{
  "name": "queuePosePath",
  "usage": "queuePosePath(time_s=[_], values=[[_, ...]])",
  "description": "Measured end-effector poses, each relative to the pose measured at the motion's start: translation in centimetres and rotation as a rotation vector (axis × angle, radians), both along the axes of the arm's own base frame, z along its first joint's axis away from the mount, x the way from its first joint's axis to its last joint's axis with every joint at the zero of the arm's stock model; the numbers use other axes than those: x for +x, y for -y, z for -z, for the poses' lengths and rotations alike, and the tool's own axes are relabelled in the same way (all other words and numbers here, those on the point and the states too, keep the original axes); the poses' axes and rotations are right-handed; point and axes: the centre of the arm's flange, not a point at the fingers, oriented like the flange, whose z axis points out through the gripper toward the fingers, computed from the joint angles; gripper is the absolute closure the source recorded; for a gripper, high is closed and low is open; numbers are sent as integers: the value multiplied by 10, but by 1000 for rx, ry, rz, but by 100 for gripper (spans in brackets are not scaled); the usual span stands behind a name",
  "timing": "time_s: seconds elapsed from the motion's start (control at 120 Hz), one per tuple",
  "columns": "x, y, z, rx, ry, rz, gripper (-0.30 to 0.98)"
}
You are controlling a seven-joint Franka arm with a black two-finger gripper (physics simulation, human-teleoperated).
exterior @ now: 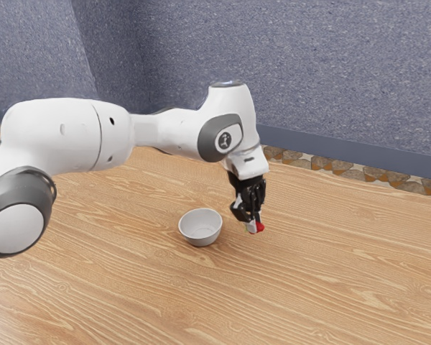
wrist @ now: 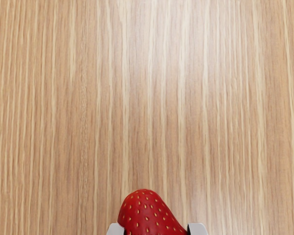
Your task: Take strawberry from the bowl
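The light brown wood-grained desk carries a round whitish bowl. Nearby, toward the exterior view's right, the black two-fingered pincer grips a red, seed-speckled strawberry between its pale fingertips, outside the bowl.

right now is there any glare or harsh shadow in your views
Wrist view: a pale sheen on the table, none washing out the strawberry; exterior view: soft light, no hard-edged shadow around the bowl.

One strawberry, one bowl, one arm, one claw, two fingers and one surface are showing here.
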Motion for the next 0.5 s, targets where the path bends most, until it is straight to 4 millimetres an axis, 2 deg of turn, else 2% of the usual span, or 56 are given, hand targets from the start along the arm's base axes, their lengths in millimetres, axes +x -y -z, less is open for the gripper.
queuePosePath(time_s=[0.117,0.25,0.367,0.4,0.5], values=[[1,11,23,3,-49,-5,69],[8,18,32,1,-62,-13,68],[8,19,30,1,-72,-18,47],[7,19,14,-7,-56,-18,40],[-11,19,-76,-46,34,-18,25]])
